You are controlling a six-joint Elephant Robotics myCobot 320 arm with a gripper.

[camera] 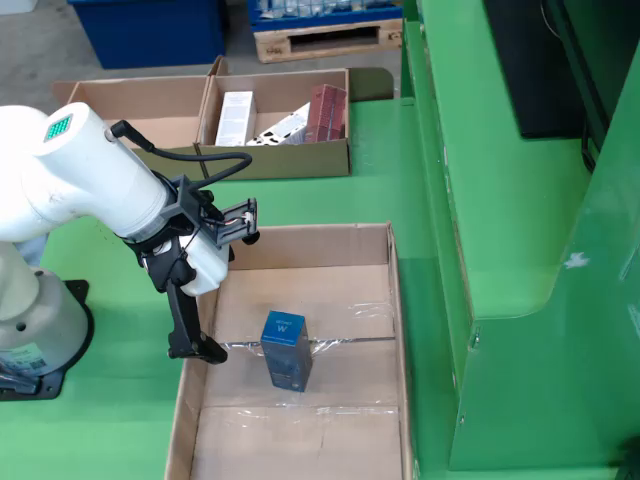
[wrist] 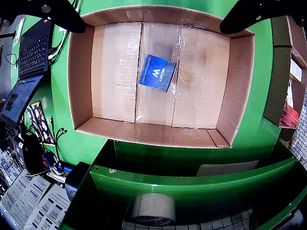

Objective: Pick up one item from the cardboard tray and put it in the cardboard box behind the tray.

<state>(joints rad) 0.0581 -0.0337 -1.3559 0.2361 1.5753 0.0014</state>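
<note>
A blue box with a white "W" logo lies on the floor of a large shallow cardboard tray, near its middle. In the fixed view the blue box stands in the tray. My gripper is open and empty, its two black fingers spread wide at the top corners of the wrist view, well above the box. In the fixed view the gripper hangs over the tray's left wall. Behind the tray is a cardboard box holding a white carton and a red carton.
A green metal frame rises along the tray's right side. The arm's white base stands left of the tray. The wrist view shows a laptop, cables at left and a tape roll below.
</note>
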